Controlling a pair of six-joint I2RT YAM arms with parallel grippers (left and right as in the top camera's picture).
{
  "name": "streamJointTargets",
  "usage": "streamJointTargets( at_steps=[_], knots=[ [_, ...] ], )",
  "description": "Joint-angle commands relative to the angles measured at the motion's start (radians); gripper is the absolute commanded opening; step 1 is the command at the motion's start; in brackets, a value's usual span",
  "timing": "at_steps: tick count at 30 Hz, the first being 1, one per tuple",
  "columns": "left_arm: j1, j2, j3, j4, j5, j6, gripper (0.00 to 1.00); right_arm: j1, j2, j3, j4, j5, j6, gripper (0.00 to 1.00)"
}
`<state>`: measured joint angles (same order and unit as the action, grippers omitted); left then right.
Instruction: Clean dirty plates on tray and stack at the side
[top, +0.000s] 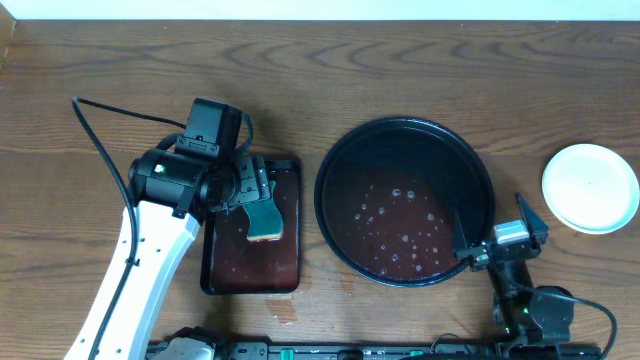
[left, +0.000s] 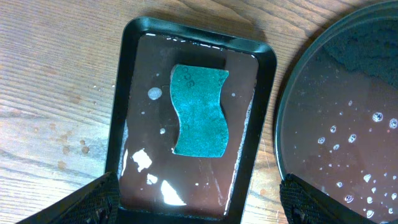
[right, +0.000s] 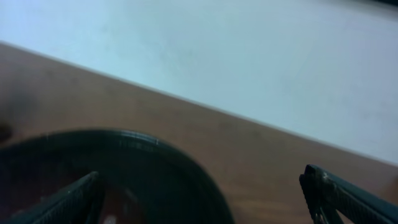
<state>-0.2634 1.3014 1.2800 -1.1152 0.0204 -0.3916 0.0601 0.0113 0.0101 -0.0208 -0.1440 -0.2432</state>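
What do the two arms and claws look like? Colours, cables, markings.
Left arm: white link, black round joint housings, black cable looping off it. Right arm: black, silver-grey block at the wrist, black cable. Left claw and right claw: black wedge-shaped fingers. No markings legible.

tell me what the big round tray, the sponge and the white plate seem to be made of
The round tray looks like hard plastic or lacquer: glossy black, with droplets beading on it. The sponge has a teal scouring-fibre face, matte and finely textured; a tan edge in the overhead view may be foam. The white plate is smooth and plain, plastic or ceramic; I can't tell which.
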Motion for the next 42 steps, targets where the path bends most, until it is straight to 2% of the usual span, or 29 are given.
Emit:
streamJointTargets(
  at_steps=[1,4,26,33,35,38,42],
  knots=[
    [0.003,0.0,0.02,-0.002,-0.005,0.006,0.83,-0.008,-0.006,-0.005,-0.007,0.008,-0.009,0.99],
    [0.003,0.0,0.02,-0.002,-0.005,0.006,0.83,-0.008,-0.006,-0.005,-0.045,0.008,-0.008,0.99],
    [0.003,-0.003,0.017,-0.002,-0.005,0.006,0.83,-0.008,-0.005,-0.005,-0.042,0.009,-0.008,0.99],
    [0.003,-0.111,-0.039,0.007,-0.071,0.01,0.83,-0.008,-0.005,-0.005,-0.042,0.009,-0.008,0.99],
    [0.003,-0.172,-0.081,0.072,-0.135,0.01,0.83,-0.008,-0.005,-0.005,-0.042,0.009,-0.008,0.99],
    [0.005,-0.291,-0.191,0.289,-0.216,0.011,0.83,-0.008,-0.005,-0.005,-0.042,0.009,-0.008,0.99],
    [0.043,-0.461,-0.373,0.542,-0.214,0.014,0.83,-0.008,-0.005,-0.005,-0.042,0.009,-0.008,0.99]
  ],
)
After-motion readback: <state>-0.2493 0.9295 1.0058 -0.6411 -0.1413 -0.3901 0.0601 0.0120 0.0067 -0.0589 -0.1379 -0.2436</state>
